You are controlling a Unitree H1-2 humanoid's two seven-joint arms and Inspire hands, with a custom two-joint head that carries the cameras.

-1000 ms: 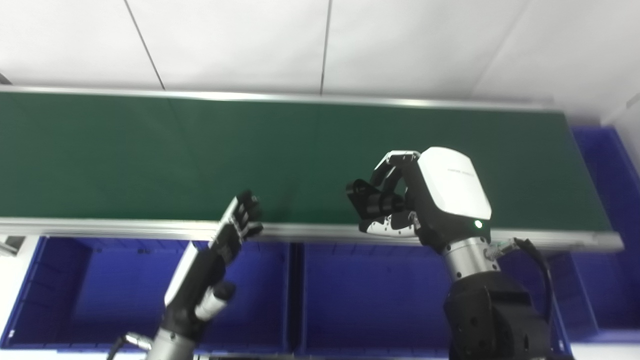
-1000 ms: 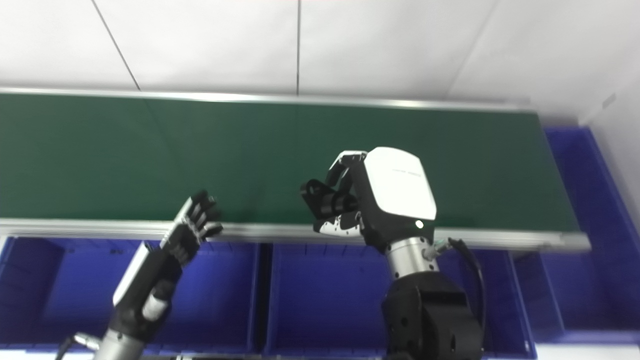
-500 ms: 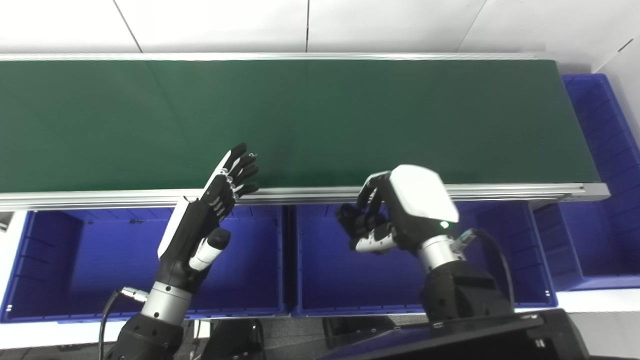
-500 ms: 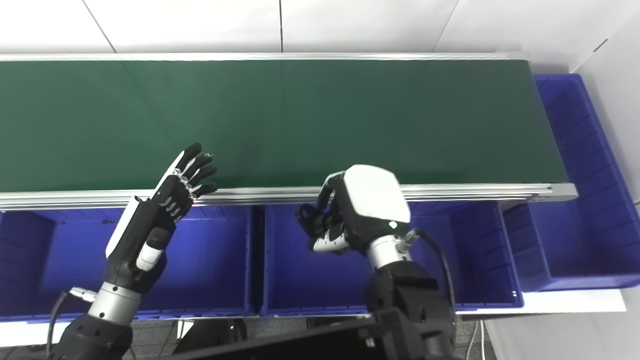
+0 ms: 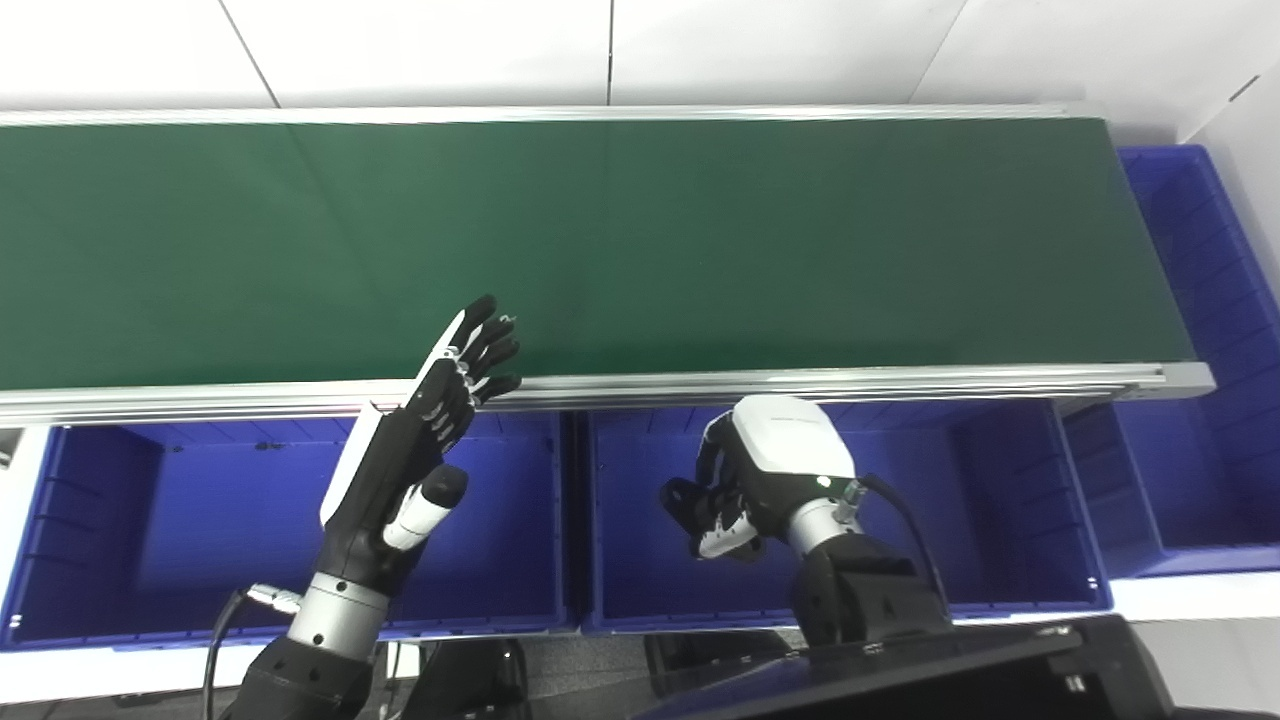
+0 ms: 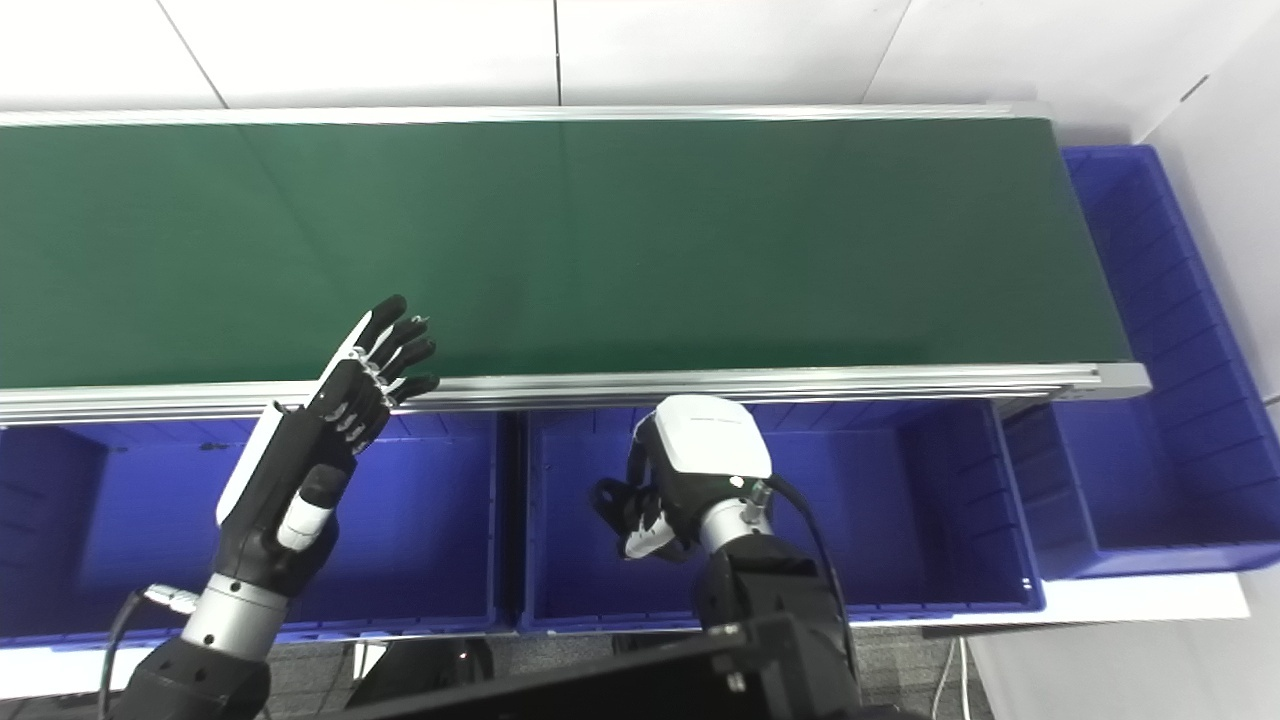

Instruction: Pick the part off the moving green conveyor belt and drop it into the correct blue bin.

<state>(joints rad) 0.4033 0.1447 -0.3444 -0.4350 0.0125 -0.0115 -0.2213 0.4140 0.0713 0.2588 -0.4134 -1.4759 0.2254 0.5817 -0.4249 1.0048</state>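
The green conveyor belt [image 5: 640, 240] runs across the view with nothing on it. My right hand [image 5: 765, 475] is shut on a small black part [image 5: 683, 499], pinched between its fingers and thumb. It hangs low over the middle blue bin [image 5: 960, 520], just in front of the belt's metal rail. My left hand [image 5: 435, 425] is open with fingers spread and holds nothing. It is raised over the left blue bin [image 5: 180, 520], its fingertips reaching the belt's front rail.
A third blue bin [image 5: 1190, 300] stands past the belt's right end. The belt's aluminium front rail [image 5: 900, 382] separates the belt from the bins. A dark body panel [image 5: 950, 680] fills the bottom edge.
The camera tilted down early on. My right hand, still holding the black part, has come back off the belt and lowered over the middle bin. The left hand has barely moved.
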